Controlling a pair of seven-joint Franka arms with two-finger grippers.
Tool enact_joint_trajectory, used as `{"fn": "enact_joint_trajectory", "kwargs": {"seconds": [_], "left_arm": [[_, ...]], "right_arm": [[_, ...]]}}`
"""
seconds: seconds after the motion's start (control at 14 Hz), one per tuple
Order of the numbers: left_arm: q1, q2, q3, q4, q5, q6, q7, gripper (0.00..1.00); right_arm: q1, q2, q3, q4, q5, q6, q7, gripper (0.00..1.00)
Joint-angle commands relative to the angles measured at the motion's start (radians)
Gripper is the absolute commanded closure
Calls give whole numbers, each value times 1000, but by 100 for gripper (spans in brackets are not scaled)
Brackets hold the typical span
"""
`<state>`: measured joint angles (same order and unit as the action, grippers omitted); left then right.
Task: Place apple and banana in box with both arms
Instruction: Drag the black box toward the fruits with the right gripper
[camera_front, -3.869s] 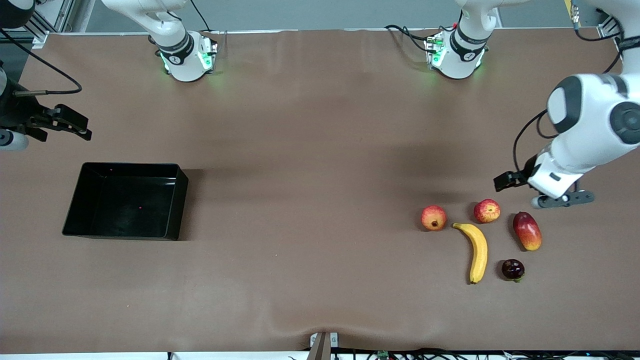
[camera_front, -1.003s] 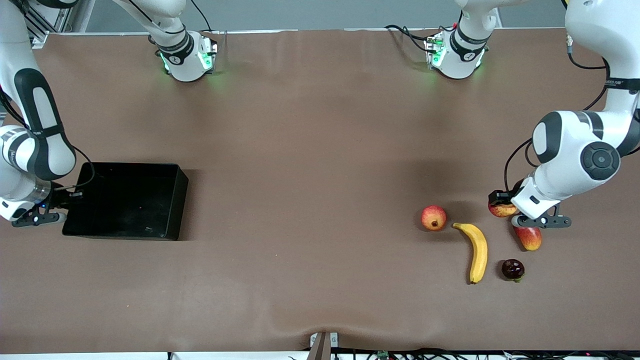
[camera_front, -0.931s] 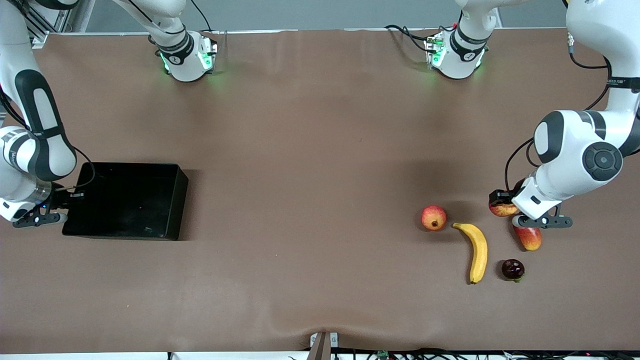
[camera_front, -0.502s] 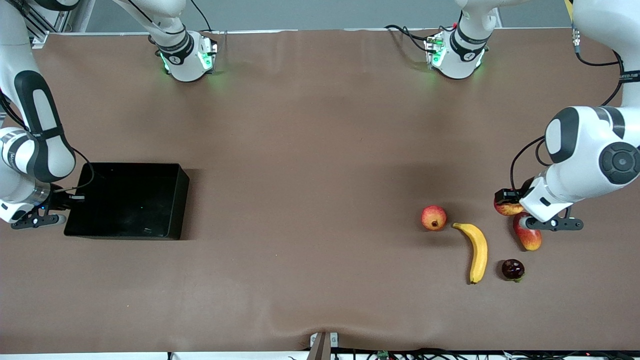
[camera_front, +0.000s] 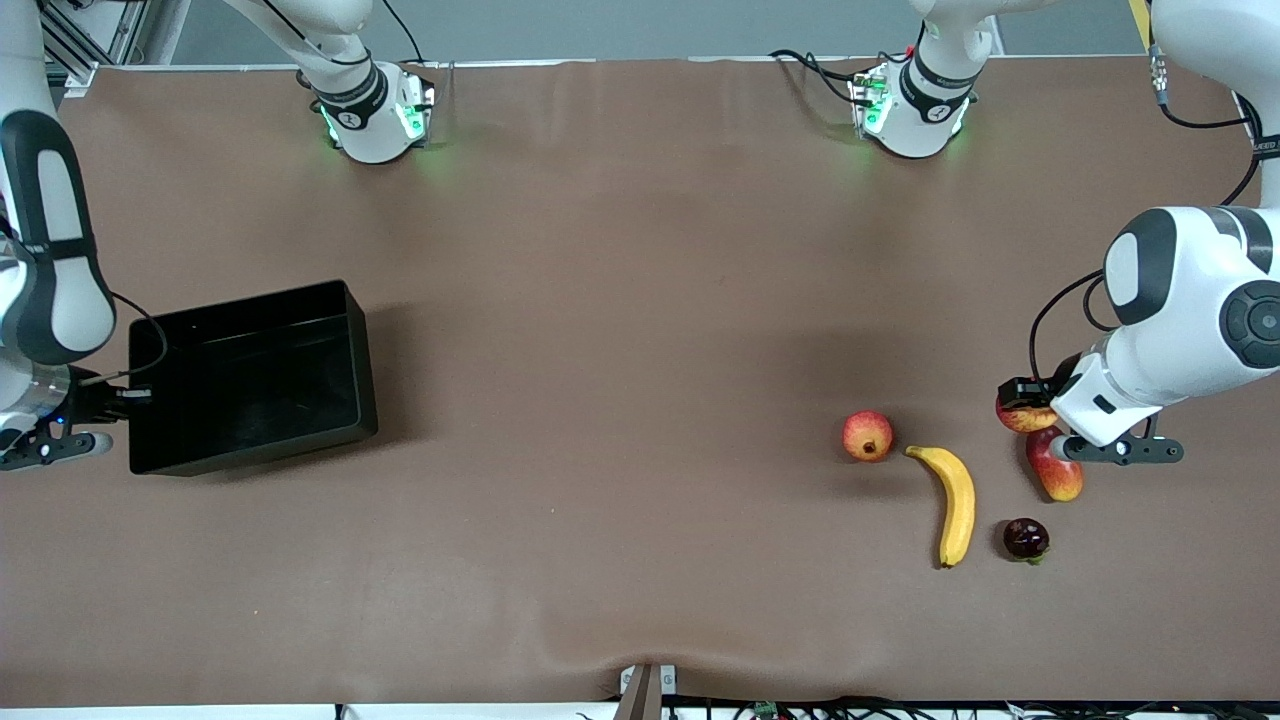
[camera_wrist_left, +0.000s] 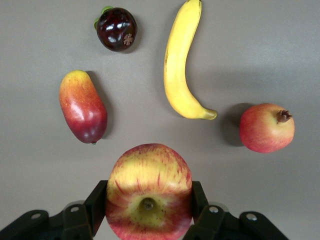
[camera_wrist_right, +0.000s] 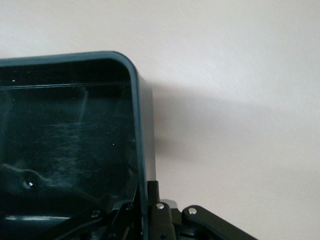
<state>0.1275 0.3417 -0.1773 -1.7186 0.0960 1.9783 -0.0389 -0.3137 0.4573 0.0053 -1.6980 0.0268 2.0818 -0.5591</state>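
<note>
**A:** Left end effector (camera_wrist_left: 149, 216) first: fingers clamped on either side of the apple (camera_wrist_left: 148, 197), and from the wrist camera the fruit sits snug between them, stem dimple facing the lens. It hangs over the counter (camera_front: 640, 330) at the left arm's end, just above the mango (camera_front: 1056, 470).

**B:** And the right end effector (camera_wrist_right: 146, 212)?

**A:** Pinched shut on the wall of the box (camera_front: 250, 375), at the end toward the right arm. The box looks tilted and skewed, so I'd judge it is lifted or dragged by that wall.

**B:** So which step are we in?

**A:** Apple picked, not yet delivered. The box is well apart from the fruit, at the right arm's end of the counter. The banana (camera_front: 955, 503) lies untouched between the pomegranate (camera_front: 867, 436) and the dark plum (camera_front: 1025, 539), nearer the front camera than the apple.

**B:** Next move?

**A:** My read: the two must meet. Carry the apple toward the box, or bring the box toward the middle, then release inside the walls. A one-wall pinch could let that box swing, so steady does it.
</note>
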Motion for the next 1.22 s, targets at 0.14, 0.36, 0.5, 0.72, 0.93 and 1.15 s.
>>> {"fn": "enact_joint_trajectory", "kwargs": {"seconds": [0.14,0.36,0.5,0.72,0.93,1.15], "left_arm": [[6,2,-1,47,14,-52,42,100],[12,-1,-1,56,14,-52,77,100],[6,-3,-1,56,13,-52,65,100],[1,-6,-1,63,7,-59,56,100],[-2,-7,-5,65,5,-79,5,100],[0,-7,-31,63,4,-93,-47,100]], "right_arm": [[151,-89,4,6,39,-92,134,100],[278,-101,4,1,76,-138,290,100],[353,-100,2,-8,146,-141,356,100],[485,-100,2,-17,156,-143,491,100],[663,-94,1,-17,154,-70,712,100],[813,-83,-1,-15,154,21,1000,100]]}}
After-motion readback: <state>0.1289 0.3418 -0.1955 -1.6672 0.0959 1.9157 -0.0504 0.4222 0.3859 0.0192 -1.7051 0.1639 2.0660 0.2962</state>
